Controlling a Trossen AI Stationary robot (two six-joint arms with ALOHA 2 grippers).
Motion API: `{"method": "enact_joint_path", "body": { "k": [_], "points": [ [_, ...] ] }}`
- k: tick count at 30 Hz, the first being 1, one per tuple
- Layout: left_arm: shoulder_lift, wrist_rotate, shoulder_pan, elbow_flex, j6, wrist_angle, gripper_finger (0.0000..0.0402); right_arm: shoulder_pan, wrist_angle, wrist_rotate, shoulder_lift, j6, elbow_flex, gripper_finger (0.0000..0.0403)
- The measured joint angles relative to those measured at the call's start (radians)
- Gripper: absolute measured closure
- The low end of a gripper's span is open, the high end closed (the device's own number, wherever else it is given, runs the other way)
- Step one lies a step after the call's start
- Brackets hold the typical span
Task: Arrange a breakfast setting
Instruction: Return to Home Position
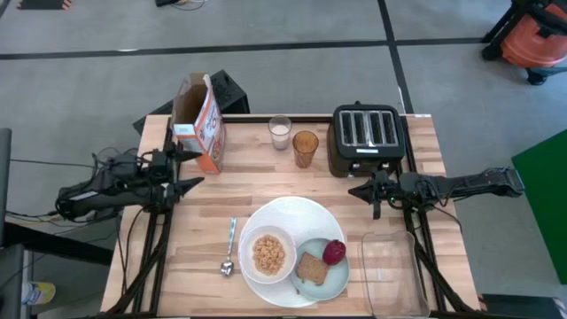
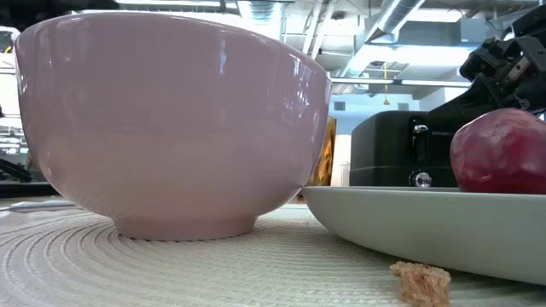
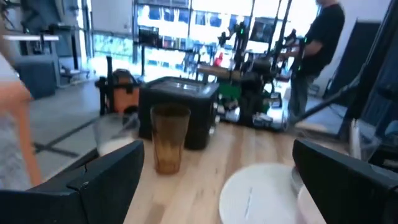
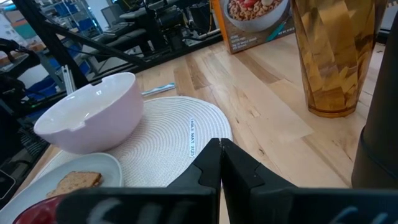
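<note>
Nine pieces are laid; by my reading, only parking the arms remains.
On the desk, the large white placemat carries the white bowl, filled with cereal, and the pale green small plate with toast and red fruit. Milk glass, amber glass and the upright, open-topped orange-white cereal box line the far edge beside the toaster. The teal-handled spoon lies just left of the large placemat, its long axis running front to back, handle toward the glasses. The left tool hangs spread and empty near the box; the right tool, pressed together, holds nothing.

The white bowl sits on a mat.
</note>
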Motion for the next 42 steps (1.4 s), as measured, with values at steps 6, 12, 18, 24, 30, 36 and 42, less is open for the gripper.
{"method": "enact_joint_path", "body": {
  "k": [6, 12, 18, 24, 30, 36, 42],
  "points": [
    [-0.007, 0.025, 0.0, -0.113, -0.029, 0.032, 0.0006, 0.0, 0.0, 0.0, 0.0, 0.0, 0.0, 0.0372],
    [-0.007, 0.034, 0.0, -0.222, -0.031, 0.159, 0.0006, 0.0, 0.0, 0.0, 0.0, 0.0, 0.0, 0.0372],
    [-0.007, 0.073, -0.004, -0.343, -0.029, 0.296, 0.0006, 0.0, 0.0, 0.0, 0.0, 0.0, 0.0, 0.0372],
    [-0.006, 0.07, -0.019, -0.396, -0.006, 0.376, 0.0006, 0.0, 0.0, 0.0, 0.0, 0.0, 0.0, 0.0372],
    [-0.004, 0.071, -0.02, -0.396, -0.006, 0.377, 0.0006, 0.0, 0.0, 0.0, 0.0, 0.0, 0.0, 0.0372],
    [0.006, 0.071, -0.02, -0.396, -0.007, 0.377, 0.0006, 0.0, 0.0, 0.0, 0.0, 0.0, 0.0, 0.0372],
    [0.01, 0.07, -0.02, -0.396, -0.005, 0.377, 0.0006, 0.0, 0.0, 0.0, 0.0, 0.0, 0.0, 0.0372]
  ]
}}
